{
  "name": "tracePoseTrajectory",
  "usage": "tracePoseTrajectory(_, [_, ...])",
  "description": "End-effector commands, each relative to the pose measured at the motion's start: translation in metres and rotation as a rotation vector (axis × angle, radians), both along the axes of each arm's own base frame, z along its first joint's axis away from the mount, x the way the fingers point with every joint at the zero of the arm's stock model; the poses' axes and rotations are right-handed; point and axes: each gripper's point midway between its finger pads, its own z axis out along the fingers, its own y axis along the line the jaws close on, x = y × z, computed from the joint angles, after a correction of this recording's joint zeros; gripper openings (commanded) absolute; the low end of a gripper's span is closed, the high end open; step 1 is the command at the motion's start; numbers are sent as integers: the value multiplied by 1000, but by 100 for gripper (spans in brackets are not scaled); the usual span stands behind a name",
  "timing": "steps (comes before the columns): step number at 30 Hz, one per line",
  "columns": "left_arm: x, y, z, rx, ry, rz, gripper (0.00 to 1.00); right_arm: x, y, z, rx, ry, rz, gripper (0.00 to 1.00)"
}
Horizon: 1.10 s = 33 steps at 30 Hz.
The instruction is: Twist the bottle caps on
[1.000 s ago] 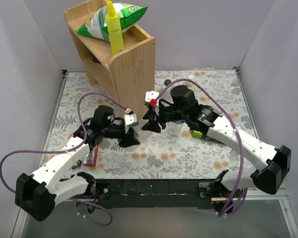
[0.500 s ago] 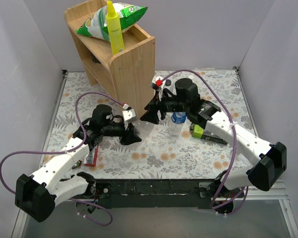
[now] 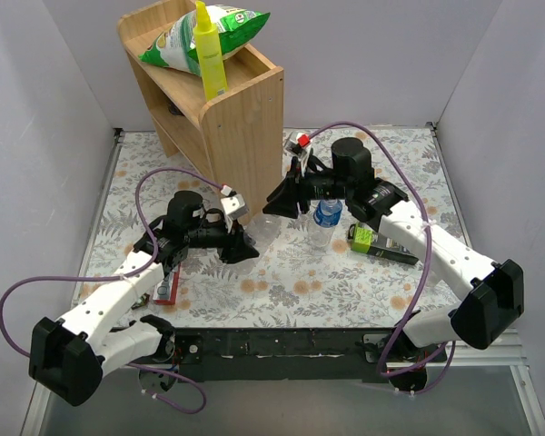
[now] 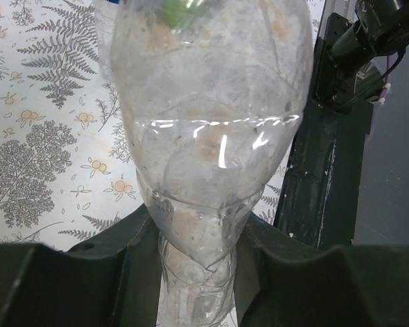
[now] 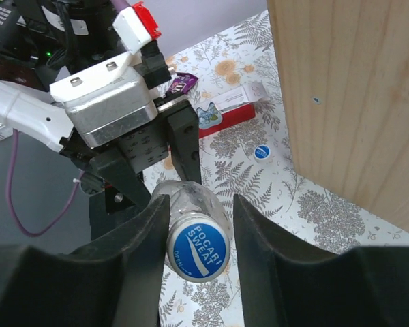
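My left gripper [image 3: 245, 247] is shut on the lower body of the plain clear bottle [image 4: 208, 129], which it holds tilted above the table [image 3: 265, 236]. A blue cap [image 5: 198, 251] marked Pocari Sweat sits on this bottle's neck. My right gripper [image 5: 199, 231] is open around that cap; one finger touches it and the other stands off with a gap. The right gripper shows in the top view [image 3: 279, 202] beside the wooden shelf. The blue-label bottle [image 3: 325, 218] stands under the right arm. A second blue cap [image 5: 262, 152] lies on the cloth.
A wooden shelf unit [image 3: 227, 118] stands at the back left, close to the right gripper, with a yellow bottle [image 3: 209, 50] and a green snack bag [image 3: 186, 41] on it. A green box [image 3: 374, 242] lies right of the bottles. A red packet [image 5: 225, 116] lies near the left arm.
My right gripper and wrist have moved back and up towards the shelf, uncovering the blue-label bottle. My left gripper has shifted slightly, still holding the plain bottle.
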Motion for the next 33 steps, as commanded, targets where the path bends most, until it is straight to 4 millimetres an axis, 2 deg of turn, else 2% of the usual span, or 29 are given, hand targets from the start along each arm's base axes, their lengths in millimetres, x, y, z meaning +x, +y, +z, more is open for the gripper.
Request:
tracePoseTrajectory(1, [-1, -3, 12, -49, -36, -28, 0, 9, 2, -1, 25, -14, 0, 39])
tracePoseTrajectory(3, [0, -3, 11, -50, -37, -25, 0, 9, 5, -4, 29, -7, 20, 20])
tracePoseTrajectory(6, [6, -2, 9, -45, -38, 14, 0, 8, 8, -4, 30, -25, 42, 1])
tracePoseTrajectory(10, [20, 4, -2, -4, -43, 97, 40, 6, 8, 6, 30, -148, 107, 1])
tracePoseTrajectory(11, [22, 6, -6, 10, -55, 107, 48, 0, 6, 3, 13, -151, 141, 1])
tracePoseTrajectory(12, [23, 7, -8, 19, -55, 116, 53, 3, 6, 12, 12, -237, 165, 1])
tracePoseTrajectory(13, [24, 9, -11, 27, -54, 126, 85, 1, 6, 12, 4, -256, 189, 1])
tracePoseTrajectory(14, [25, 10, -15, 40, -59, 129, 96, -1, 5, 15, 0, -289, 216, 1])
tracePoseTrajectory(17, [23, 15, -26, 80, -65, 122, 98, -3, 2, 16, -35, -375, 286, 1])
tracePoseTrajectory(18, [22, 18, -29, 104, -95, 106, 98, -4, -1, 6, -72, -346, 306, 1])
tracePoseTrajectory(19, [17, 23, -36, 137, -83, 92, 98, -1, 0, 14, -69, -430, 329, 1])
tracePoseTrajectory(21, [14, 30, -40, 189, -142, 53, 98, 1, 0, 9, -91, -452, 364, 1])
tracePoseTrajectory(22, [6, 36, -48, 230, -124, 34, 98, -2, -3, 8, -116, -441, 386, 1])
tracePoseTrajectory(23, [3, 42, -54, 266, -131, 18, 98, 1, -3, 8, -127, -516, 415, 1])
tracePoseTrajectory(24, [2, 49, -59, 311, -144, 16, 98, 6, -1, -2, -150, -512, 433, 1])
tracePoseTrajectory(25, [-4, 58, -67, 362, -154, -10, 98, 2, -6, -12, -186, -481, 459, 1])
tracePoseTrajectory(26, [-6, 62, -69, 384, -161, -15, 98, 9, -4, -3, -191, -573, 476, 1])
tracePoseTrajectory(27, [-9, 66, -71, 403, -167, -21, 98, 14, -3, -13, -215, -561, 491, 1])
tracePoseTrajectory(28, [-12, 71, -72, 428, -178, -30, 98, 17, -3, -14, -228, -586, 504, 1])
tracePoseTrajectory(33, [-26, 75, -75, 435, -136, -56, 98, 30, -4, -34, -316, -626, 584, 1])
